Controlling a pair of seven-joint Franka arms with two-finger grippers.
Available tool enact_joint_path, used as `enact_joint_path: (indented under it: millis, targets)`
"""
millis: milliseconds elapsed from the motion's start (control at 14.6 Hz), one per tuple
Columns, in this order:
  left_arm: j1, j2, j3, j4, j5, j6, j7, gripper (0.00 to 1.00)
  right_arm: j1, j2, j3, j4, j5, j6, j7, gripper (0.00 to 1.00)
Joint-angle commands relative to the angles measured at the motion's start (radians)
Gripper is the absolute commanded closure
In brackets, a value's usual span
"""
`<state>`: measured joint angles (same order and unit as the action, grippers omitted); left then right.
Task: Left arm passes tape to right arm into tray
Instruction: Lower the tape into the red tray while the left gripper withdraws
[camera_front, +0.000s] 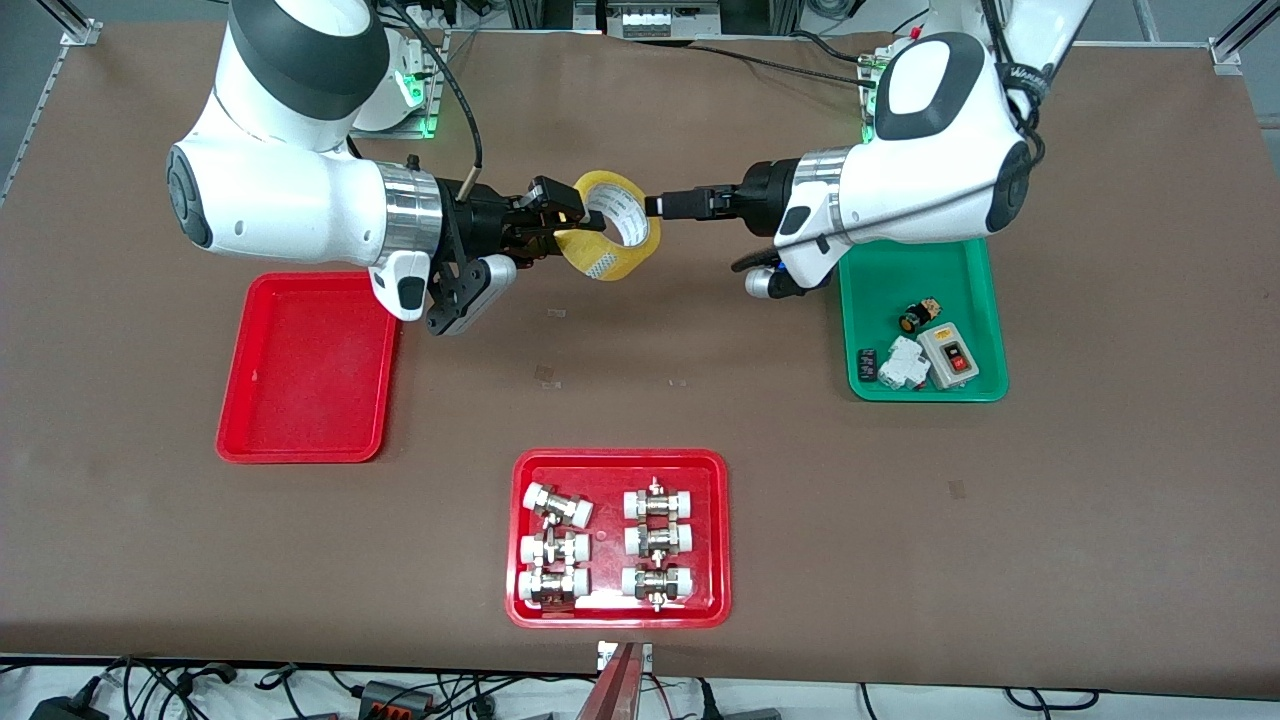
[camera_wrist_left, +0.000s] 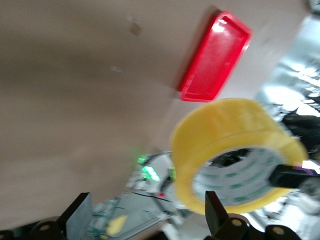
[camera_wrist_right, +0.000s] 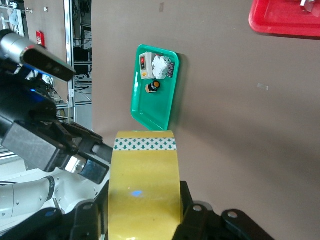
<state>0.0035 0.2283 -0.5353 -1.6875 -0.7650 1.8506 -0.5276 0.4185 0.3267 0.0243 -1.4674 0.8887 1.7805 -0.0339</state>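
The tray (camera_front: 308, 372) is seen lying bare on the surface (camera_front: 640, 400) toward the right arm's end. Above the surface's middle, the tape (camera_front: 613, 224) is held aloft, clamped by the right gripper (camera_front: 562, 224). The left gripper (camera_front: 660, 206) is spread open, its fingers (camera_wrist_left: 79, 215) apart beside the roll.

bare table (camera_front: 620, 340) lies open under the tape (camera_front: 612, 225); the tray (camera_front: 305, 370) sits unblocked.
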Motion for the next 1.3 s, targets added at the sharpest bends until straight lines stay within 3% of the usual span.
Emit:
enact_joint_path:
  millis: [0,273,478,819,956,1092,1229]
  targets:
    - [0.077,0.003,0.006,0.138,0.165,-0.246,0.0,0.0,-0.024,0.021,0.0,0.012,0.007,-0.01,-0.011,0.55]
    - [0.141,-0.006,0.004,0.224,0.398,-0.436,0.018,0.0,-0.122,0.066,-0.003,-0.011,0.003,-0.012,-0.012,0.55]
    - [0.174,-0.021,0.006,0.259,0.577,-0.51,0.226,0.0,-0.278,0.129,-0.004,-0.017,-0.005,-0.067,-0.011,0.55]
    - [0.315,-0.061,0.008,0.246,0.657,-0.525,0.463,0.0,-0.518,0.219,-0.004,-0.016,-0.129,-0.165,-0.053,0.55]
    - [0.29,-0.125,0.087,0.232,0.674,-0.521,0.514,0.0,-0.608,0.256,-0.004,-0.016,-0.139,-0.217,-0.143,0.55]
    - [0.17,-0.174,0.246,0.212,0.688,-0.508,0.515,0.0,-0.693,0.304,-0.004,-0.013,-0.151,-0.245,-0.271,0.55]
    - [0.113,-0.187,0.345,0.212,0.714,-0.514,0.526,0.0,-0.745,0.342,-0.004,-0.016,-0.189,-0.265,-0.397,0.55]
